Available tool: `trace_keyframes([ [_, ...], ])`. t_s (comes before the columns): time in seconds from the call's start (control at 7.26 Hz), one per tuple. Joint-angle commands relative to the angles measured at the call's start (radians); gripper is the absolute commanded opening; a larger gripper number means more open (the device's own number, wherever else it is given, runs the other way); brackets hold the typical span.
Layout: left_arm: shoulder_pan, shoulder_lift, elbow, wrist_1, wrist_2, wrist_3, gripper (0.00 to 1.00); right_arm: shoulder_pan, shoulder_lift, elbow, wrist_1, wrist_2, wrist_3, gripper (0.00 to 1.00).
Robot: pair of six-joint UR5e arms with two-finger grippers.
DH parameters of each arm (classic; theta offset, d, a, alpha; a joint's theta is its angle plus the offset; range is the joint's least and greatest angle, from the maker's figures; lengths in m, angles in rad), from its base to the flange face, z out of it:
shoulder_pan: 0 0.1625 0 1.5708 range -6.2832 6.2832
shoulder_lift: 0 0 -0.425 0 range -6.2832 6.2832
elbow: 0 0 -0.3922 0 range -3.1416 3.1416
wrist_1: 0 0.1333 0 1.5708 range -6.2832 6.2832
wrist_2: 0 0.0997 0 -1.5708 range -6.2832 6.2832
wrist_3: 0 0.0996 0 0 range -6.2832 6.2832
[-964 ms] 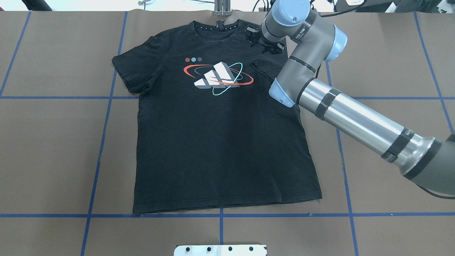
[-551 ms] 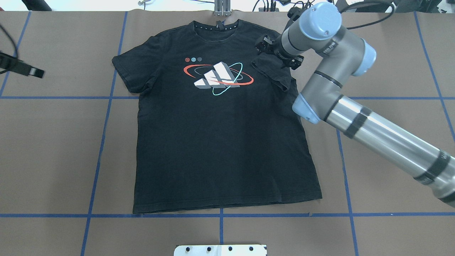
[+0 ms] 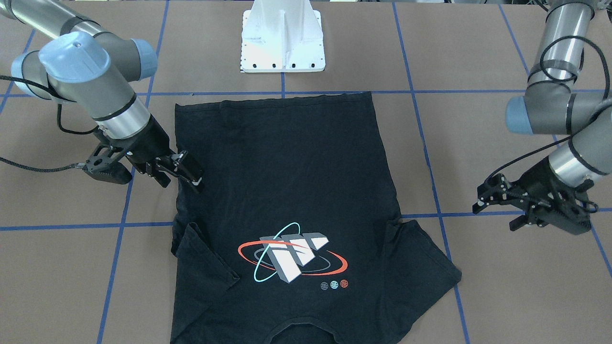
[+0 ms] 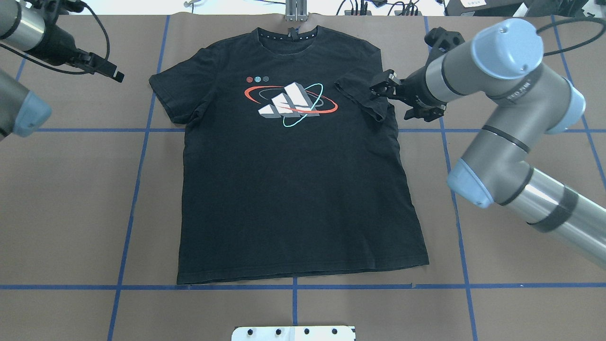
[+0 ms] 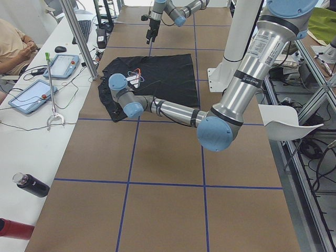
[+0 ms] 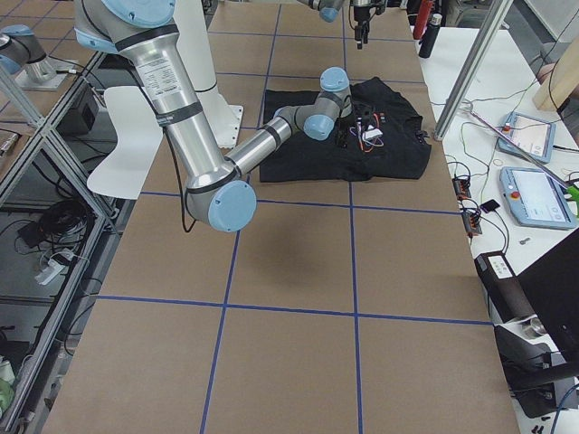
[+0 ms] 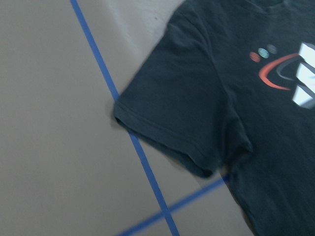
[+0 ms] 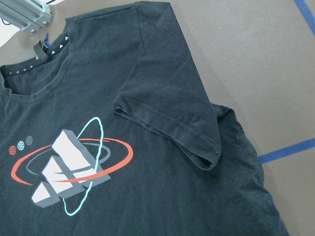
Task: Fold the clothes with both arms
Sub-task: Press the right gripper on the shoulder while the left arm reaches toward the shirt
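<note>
The black T-shirt (image 4: 293,199) is laid flat mid-bench, collar toward the edge opposite the robot, with only its right-hand sleeve (image 4: 362,97) folded inward; the left-hand sleeve (image 4: 173,94) and body folds are judged outstanding, the right claw (image 4: 393,101) and left claw (image 3: 495,215) both being seen spread apart and empty.

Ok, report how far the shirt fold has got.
Done: one sleeve is folded in over the T-shirt. In hand: nothing; the right gripper hangs open by that sleeve, the left gripper open off the cloth. Left: the other sleeve lies flat, and the body is unfolded.
</note>
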Motion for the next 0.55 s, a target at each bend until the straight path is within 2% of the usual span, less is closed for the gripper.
trace_keyframes([
  [0.0,0.006,-0.08,0.261,-0.246,0.098,-0.085,0.92,0.001,-0.037,0.042,-0.001,0.007,-0.005,1.0],
  [0.14,0.052,-0.116,0.287,-0.262,0.104,-0.224,0.89,0.004,-0.038,0.04,-0.001,0.006,-0.005,1.0],
  [0.28,0.092,-0.119,0.313,-0.337,0.176,-0.336,0.87,0.003,-0.044,0.04,-0.001,0.004,-0.005,1.0],
  [0.41,0.118,-0.133,0.377,-0.455,0.193,-0.506,0.82,0.003,-0.057,0.043,-0.001,0.001,-0.005,1.0],
])
